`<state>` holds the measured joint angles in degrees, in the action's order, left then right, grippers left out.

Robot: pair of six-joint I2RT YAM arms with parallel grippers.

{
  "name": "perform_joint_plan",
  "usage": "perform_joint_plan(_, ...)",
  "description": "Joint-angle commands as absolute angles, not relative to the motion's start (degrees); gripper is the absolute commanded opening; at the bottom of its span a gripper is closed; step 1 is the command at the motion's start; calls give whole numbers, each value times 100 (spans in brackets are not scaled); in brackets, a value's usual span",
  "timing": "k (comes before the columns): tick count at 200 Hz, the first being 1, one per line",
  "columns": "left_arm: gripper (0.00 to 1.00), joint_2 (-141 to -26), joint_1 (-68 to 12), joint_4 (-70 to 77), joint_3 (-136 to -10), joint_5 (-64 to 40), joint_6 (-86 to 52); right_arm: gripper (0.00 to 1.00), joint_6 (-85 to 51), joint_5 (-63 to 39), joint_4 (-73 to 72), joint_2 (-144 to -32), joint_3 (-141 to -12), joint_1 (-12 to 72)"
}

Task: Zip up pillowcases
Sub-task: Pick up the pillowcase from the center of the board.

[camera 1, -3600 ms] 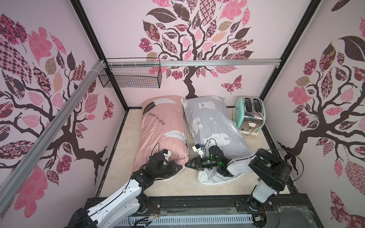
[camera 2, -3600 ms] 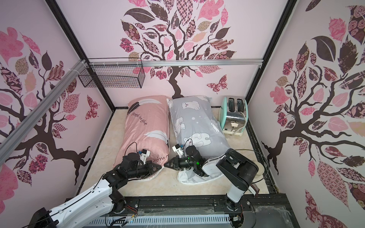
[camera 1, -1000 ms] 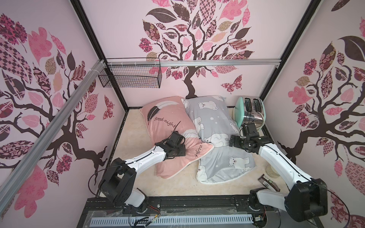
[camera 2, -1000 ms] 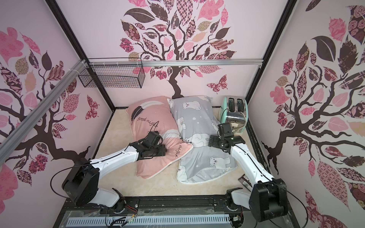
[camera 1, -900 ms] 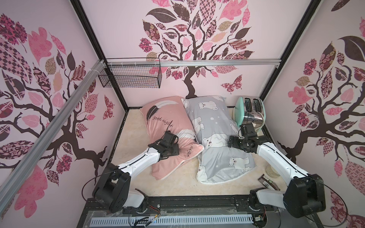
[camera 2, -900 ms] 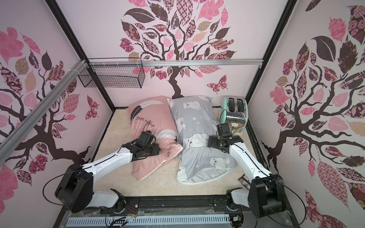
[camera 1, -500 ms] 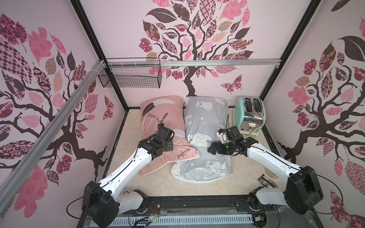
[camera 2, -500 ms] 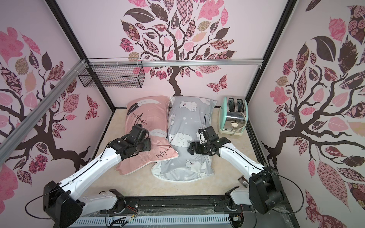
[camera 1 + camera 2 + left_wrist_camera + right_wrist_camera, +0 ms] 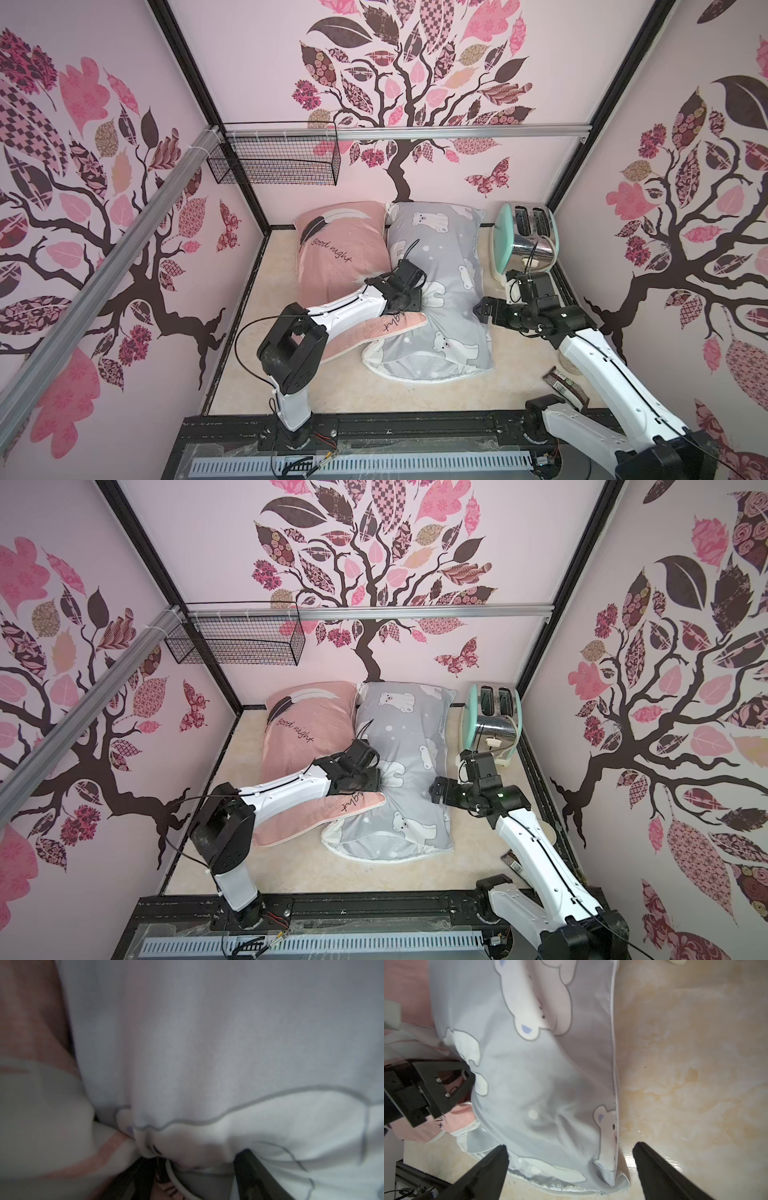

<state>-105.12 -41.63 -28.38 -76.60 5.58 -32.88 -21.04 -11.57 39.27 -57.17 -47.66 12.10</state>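
Grey cloth printed with white bears, the grey pillowcase (image 9: 440,257) lies lengthwise in the middle of both top views. It touches the pink pillowcase (image 9: 336,257) to its left, and both rest on the pale bench (image 9: 519,374).

Neither looks zipped. The grey one's lower end gapes, with a white inner rim (image 9: 415,376) curving out below the printed cloth. In the right wrist view a frayed white edge (image 9: 560,1186) runs along the bottom of the frame. The pink one's lower right corner (image 9: 395,326) flops over onto the grey one, its script upside down. Its opening is hidden, so whether that end is closed cannot be told. No zipper pull can be made out in any view. On this showing the task seems at an early stage, with a slider to find and at least the grey case to close.

The left pincer (image 9: 415,305) is pushed into the line where the two pillows meet, at mid-frame. Its wrist view is filled with blurred grey and white cloth. A fold bunches between its dark fingers (image 9: 251,1167), which stand partly apart. Whether it truly grips that fold or only presses on it cannot be told.

The right pincer (image 9: 482,309) hangs at the grey pillowcase's right edge, right of centre, jaws spread wide and holding nothing. In its wrist view the two fingers (image 9: 492,1167) straddle the piped lower corner with no cloth clamped between them.
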Motion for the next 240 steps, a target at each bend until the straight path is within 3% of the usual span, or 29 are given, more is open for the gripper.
perform_joint_plan(1, 62, -11065, -3499, -2604, -7568, 764, -3156, 99, -2203, -1228, 4005, -5766, -4515, 1143)
perform_joint_plan(24, 61, -11206, -2937, -2515, -7340, 828, -3058, 100, -2337, -1984, 3461, -5744, -4064, 1138)
perform_joint_plan(57, 61, -11267, -2360, -2595, -7197, 679, -2843, 99, -2238, -2215, 2920, -5842, -3729, 1144)
perform_joint_plan(93, 61, -11209, -2130, -2440, -7036, 554, -2767, 96, -2379, -3680, 2292, -5843, -3438, 1144)
perform_joint_plan(145, 60, -11535, -1910, -2575, -7376, 470, -2553, 94, -2696, -4381, 1742, -5549, -3239, 1143)
perform_joint_plan(178, 60, -11523, -1831, -2590, -7375, 490, -2465, 83, -2777, -4519, 1772, -5324, -3257, 1141)
perform_joint_plan(226, 59, -11468, -1740, -2674, -7523, 442, -2415, 48, -3246, -4558, 1556, -4861, -2993, 1144)
perform_joint_plan(240, 59, -11471, -1740, -2698, -7580, 427, -2412, 45, -3294, -4655, 1569, -4802, -2900, 1143)
